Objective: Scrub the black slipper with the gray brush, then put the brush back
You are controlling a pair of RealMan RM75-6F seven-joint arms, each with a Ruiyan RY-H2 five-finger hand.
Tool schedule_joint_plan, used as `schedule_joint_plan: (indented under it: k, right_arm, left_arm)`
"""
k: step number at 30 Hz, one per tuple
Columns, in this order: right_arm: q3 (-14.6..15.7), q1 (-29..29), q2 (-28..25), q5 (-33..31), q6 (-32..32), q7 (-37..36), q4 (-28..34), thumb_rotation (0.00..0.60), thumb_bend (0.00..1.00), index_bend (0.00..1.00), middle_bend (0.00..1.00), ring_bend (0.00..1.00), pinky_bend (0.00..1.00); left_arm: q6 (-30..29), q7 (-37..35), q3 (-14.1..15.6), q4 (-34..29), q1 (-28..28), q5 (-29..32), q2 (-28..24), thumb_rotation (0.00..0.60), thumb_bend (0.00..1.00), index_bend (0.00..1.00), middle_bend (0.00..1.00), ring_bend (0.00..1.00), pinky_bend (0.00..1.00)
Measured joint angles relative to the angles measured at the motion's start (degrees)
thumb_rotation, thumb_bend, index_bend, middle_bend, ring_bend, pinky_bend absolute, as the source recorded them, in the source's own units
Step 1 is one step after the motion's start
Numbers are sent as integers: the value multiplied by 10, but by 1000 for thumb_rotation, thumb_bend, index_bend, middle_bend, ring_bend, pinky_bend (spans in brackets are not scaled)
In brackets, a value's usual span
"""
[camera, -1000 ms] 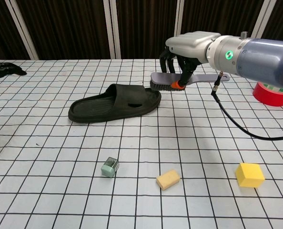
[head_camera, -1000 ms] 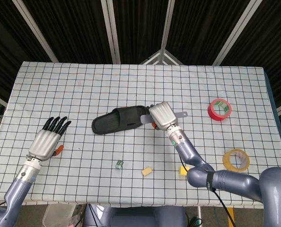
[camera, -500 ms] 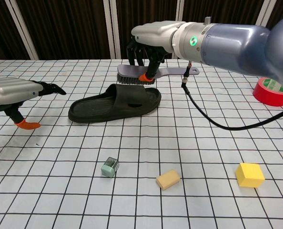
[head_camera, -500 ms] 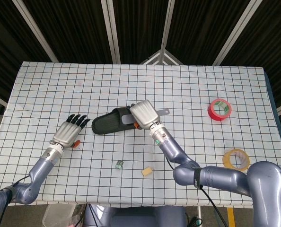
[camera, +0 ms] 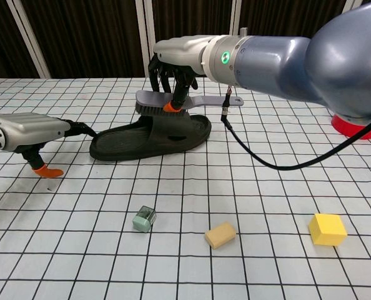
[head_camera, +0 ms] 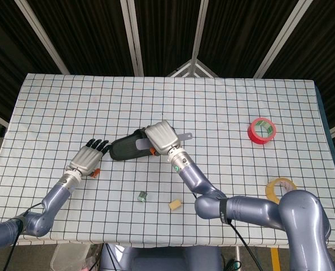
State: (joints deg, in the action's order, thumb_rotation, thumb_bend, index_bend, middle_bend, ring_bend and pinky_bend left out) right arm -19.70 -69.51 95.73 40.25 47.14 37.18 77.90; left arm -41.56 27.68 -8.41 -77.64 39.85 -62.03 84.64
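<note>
Since the earlier frames, the right hand (camera: pixel 173 65) has been carried leftward with the gray brush (camera: pixel 173 101) gripped in its fingers, from past the slipper's right end to a place over its strap, while the left hand (camera: pixel 32 130) has been brought in from the far left until its spread fingertips lie at the slipper's left end. The black slipper (camera: pixel 151 135) lies flat near the middle of the checkered desk (head_camera: pixel 224 107), and nothing is held in the left hand; whether its fingertips actually touch the sole cannot be told. The scrubbing step is judged to be just opening: the bristles are held at or just above the strap, so the next move calls for the brush to be pressed down and drawn along the upper while the slipper is steadied. A clear plastic container is seen below the desk's front edge in the head view.
</note>
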Motion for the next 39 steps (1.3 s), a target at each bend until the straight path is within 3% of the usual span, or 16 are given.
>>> schedule_joint_plan:
  k: [27,39]
  right_arm:
    - [12,-30,30,3,6,-18,-23,600,636,770,641,564,576]
    - [5,-26,74,80,26,-98,-77,600,635,770,641,564,576]
  left_arm:
    - [10,13,33,32,33,50,12,600,511,6,17,0,20]
    - [16,20,47,47,43,84,16,600,511,5,17,0,19]
